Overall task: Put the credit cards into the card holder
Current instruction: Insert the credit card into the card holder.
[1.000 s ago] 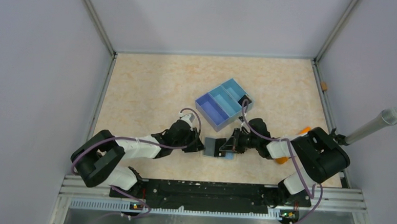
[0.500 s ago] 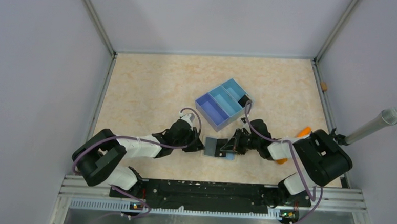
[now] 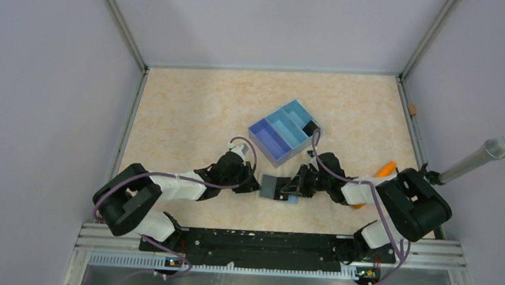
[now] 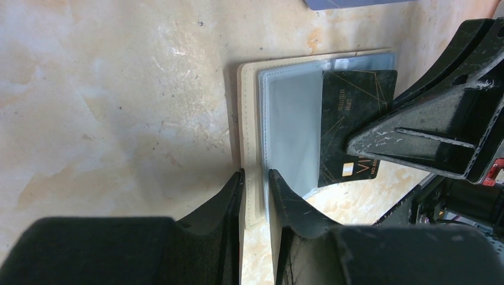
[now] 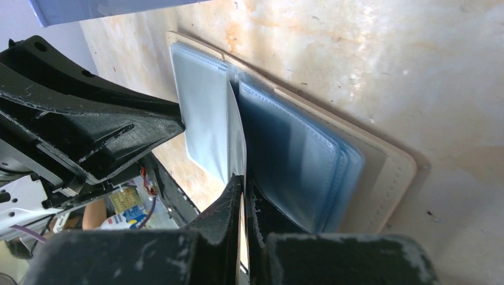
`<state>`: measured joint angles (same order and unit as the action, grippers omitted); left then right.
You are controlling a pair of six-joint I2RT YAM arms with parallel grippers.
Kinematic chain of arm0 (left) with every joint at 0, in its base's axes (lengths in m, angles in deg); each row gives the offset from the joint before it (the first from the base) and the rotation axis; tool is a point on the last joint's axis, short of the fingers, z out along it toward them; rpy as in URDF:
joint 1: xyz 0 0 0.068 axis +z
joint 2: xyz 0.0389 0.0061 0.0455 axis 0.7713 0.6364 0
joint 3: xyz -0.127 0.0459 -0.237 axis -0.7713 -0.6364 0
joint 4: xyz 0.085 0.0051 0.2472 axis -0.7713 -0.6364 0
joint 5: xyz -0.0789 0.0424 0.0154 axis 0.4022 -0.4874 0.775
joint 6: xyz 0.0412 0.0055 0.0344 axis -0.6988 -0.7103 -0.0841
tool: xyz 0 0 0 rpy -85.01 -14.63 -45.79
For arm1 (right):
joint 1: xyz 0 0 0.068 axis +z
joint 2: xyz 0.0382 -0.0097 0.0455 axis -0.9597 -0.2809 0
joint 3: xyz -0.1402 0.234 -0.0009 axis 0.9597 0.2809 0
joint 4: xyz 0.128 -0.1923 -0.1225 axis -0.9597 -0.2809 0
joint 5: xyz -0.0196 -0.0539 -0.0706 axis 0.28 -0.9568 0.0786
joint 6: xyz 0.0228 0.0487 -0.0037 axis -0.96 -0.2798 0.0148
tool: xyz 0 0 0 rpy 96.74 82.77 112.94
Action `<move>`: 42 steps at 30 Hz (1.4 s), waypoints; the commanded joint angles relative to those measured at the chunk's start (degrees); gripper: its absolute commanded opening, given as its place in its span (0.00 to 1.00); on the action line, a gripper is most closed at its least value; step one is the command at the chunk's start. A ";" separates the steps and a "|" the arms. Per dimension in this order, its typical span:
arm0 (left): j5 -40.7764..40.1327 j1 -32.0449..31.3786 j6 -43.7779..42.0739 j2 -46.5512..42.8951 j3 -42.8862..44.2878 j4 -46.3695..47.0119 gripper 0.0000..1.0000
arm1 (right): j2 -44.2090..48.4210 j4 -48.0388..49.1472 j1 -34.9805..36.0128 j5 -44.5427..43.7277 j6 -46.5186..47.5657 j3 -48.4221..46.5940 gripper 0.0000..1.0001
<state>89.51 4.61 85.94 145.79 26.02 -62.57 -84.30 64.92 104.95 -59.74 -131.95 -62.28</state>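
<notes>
Left wrist: credit card [image 4: 356, 124] top-to-bottom on card holder [image 4: 248, 119]

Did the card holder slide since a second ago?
No. The card holder sits in the same spot, just in front of the blue tray's near corner.

The top view looks down from above the near edge over the whole table [image 3: 193, 113]. Both wrist views, close up, face each other across the card holder [image 4: 291, 130].

A blue three-compartment tray [image 3: 271, 141] sat askew near the table's [image 3: 193, 113] centre, a small black item [image 3: 311, 126] in its far-right compartment; an orange object [image 3: 385, 168] lay near the right edge.
</notes>
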 commanded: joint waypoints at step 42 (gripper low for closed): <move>0.64 -0.50 -1.19 -3.03 0.20 -1.90 0.27 | 10.94 -42.39 4.77 -21.40 15.00 -16.55 0.58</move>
<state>89.60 4.28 85.74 144.46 26.00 -64.34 -75.20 31.44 109.21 -75.85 -121.51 -75.11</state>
